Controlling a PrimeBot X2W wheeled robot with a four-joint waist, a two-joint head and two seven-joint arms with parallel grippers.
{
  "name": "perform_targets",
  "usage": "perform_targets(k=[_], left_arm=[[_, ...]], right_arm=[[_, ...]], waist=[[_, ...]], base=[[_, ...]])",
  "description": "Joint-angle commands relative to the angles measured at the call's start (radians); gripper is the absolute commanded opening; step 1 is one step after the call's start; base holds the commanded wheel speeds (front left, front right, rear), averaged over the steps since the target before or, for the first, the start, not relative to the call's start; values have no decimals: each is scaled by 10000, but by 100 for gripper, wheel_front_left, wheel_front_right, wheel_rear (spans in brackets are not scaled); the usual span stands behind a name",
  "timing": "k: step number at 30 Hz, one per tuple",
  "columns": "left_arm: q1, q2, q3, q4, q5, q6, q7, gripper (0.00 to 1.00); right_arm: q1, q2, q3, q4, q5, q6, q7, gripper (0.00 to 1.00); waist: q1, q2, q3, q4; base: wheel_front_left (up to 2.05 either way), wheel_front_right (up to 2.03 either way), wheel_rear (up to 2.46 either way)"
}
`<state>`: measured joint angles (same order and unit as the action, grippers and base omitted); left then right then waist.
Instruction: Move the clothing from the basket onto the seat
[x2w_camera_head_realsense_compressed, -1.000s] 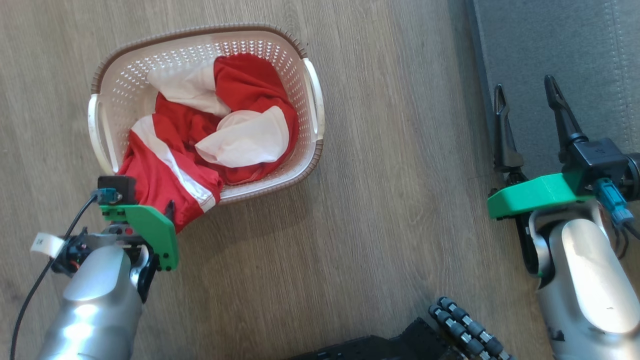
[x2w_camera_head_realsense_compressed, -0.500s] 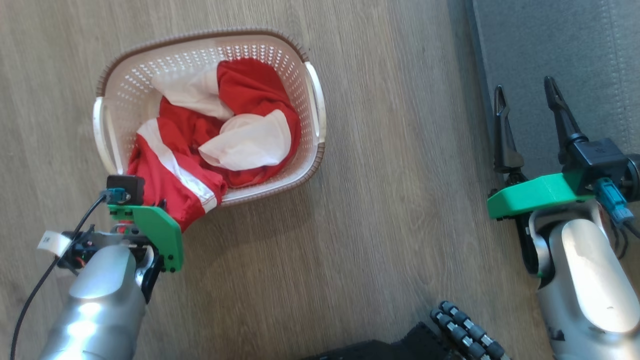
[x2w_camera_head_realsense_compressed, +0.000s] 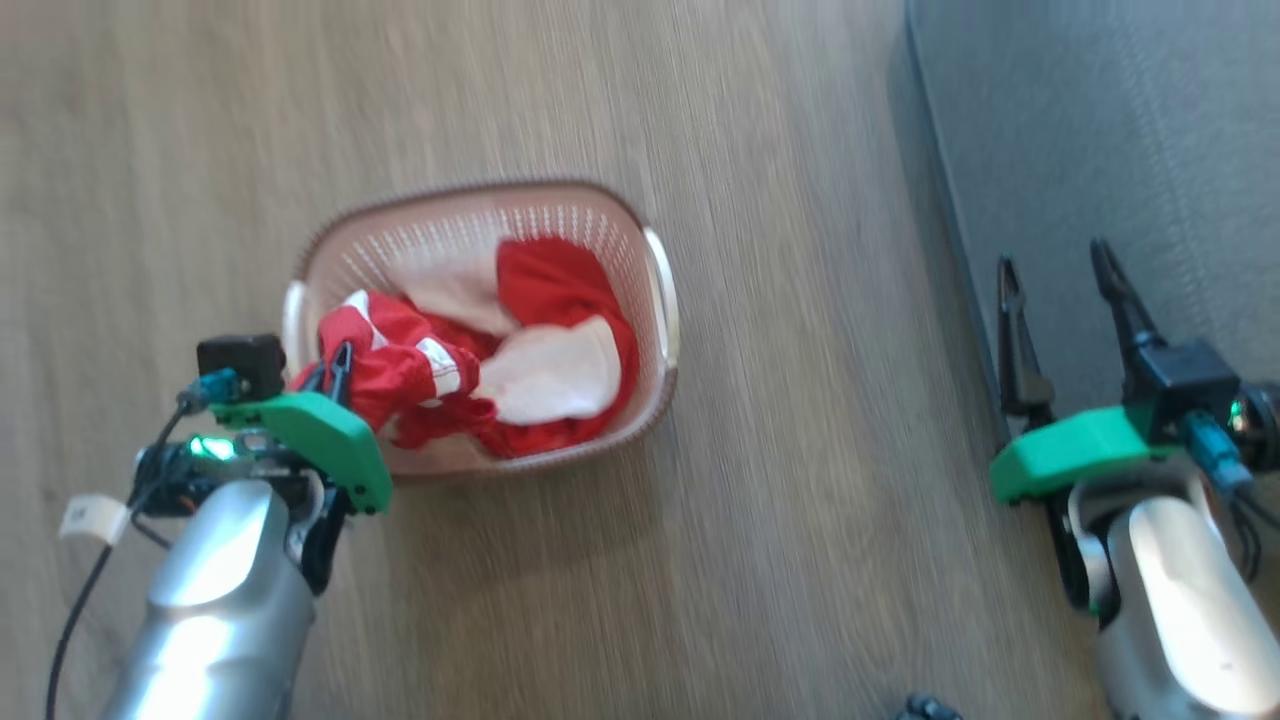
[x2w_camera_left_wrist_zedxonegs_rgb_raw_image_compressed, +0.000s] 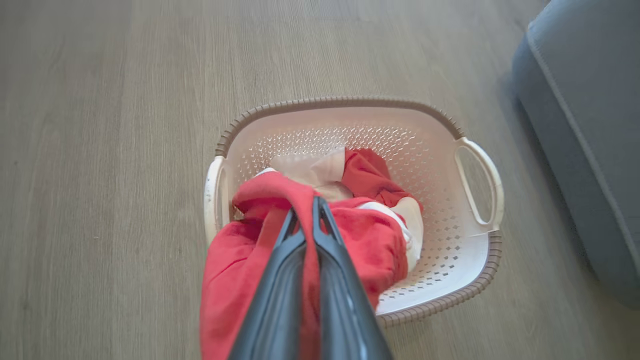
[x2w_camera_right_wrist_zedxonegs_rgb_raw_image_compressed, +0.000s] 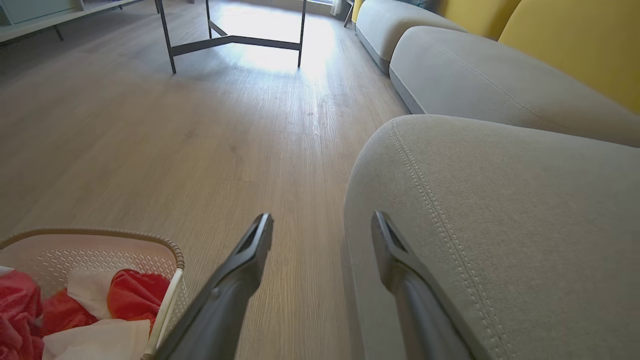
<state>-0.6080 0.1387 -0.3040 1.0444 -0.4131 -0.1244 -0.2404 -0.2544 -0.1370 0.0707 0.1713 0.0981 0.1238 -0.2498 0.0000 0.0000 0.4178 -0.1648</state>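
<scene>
Left gripper (x2w_camera_head_realsense_compressed: 333, 368) pinched on a red fold of the clothing (x2w_camera_head_realsense_compressed: 555, 285) — most of it lies in the basket (x2w_camera_head_realsense_compressed: 470, 195) on the floor (x2w_camera_head_realsense_compressed: 800, 500). I'd lift high so trailing cloth comes clear without dragging the basket along, then carry right. Right gripper (x2w_camera_head_realsense_compressed: 1050, 258) spread, empty — at the edge of the seat (x2w_camera_head_realsense_compressed: 1100, 120).

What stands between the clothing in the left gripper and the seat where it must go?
Nothing visible does. The left gripper is shut on the clothing above the basket, and bare floor lies between the basket and the seat. The right gripper hangs open at the seat's edge, so it could get in the way.
</scene>
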Motion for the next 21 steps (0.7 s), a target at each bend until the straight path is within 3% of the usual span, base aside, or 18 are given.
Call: perform_targets(k=[1, 7, 12, 21], left_arm=[[216, 259, 273, -283, -94, -60, -165, 0], [1105, 585, 704, -2230, -459, -56, -208, 0], [2225, 713, 1309, -4534, -274, 256, -211, 0], [3761, 855, 1495, -7095, -99, 685, -67, 0]], right_arm=[[209, -166, 151, -226, 86, 69, -120, 100], [850, -400, 176, 8, 115, 69, -120, 100], [1320, -537, 210, 125, 171, 69, -120, 100], [1786, -727, 281, 164, 222, 69, -120, 100]], waist=[[0, 0, -900, 290], [0, 0, -2504, 594], [0, 0, -3571, 765], [0, 0, -4297, 898]], base=[[0, 0, 0], [0, 0, 0], [0, 0, 0], [0, 0, 0]])
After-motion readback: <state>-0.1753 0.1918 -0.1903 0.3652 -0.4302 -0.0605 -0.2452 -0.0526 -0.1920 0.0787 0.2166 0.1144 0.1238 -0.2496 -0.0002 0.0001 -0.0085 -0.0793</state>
